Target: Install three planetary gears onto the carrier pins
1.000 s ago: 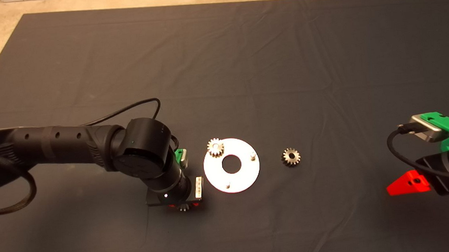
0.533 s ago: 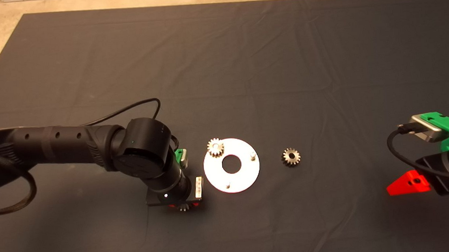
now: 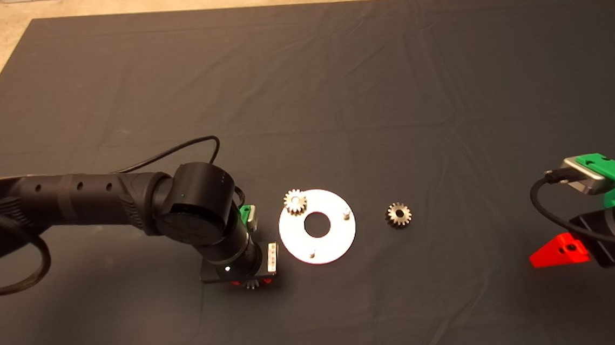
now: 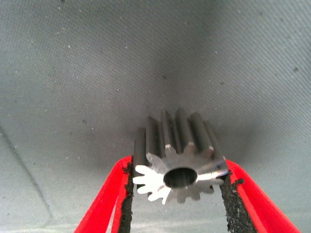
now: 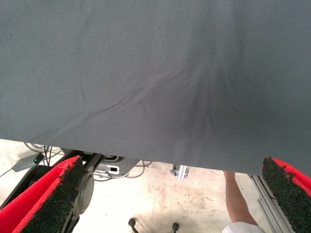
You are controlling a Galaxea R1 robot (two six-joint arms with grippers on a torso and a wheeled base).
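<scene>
Bearing no readable writing: gear (image 4: 179,162) between left claw (image 4: 177,194) pads.

Disc (image 3: 336,241): laid on the bench (image 3: 334,84), near the middle.
Seated gear (image 3: 295,201): apparently set on the disc's far-left pin.
Loose gear (image 3: 398,215): placed right of the disc, apart.
Third gear (image 4: 177,160): held in the left hand (image 4: 177,194), left of the disc.
Right hand (image 3: 559,250): parked at the bench's right edge.
</scene>
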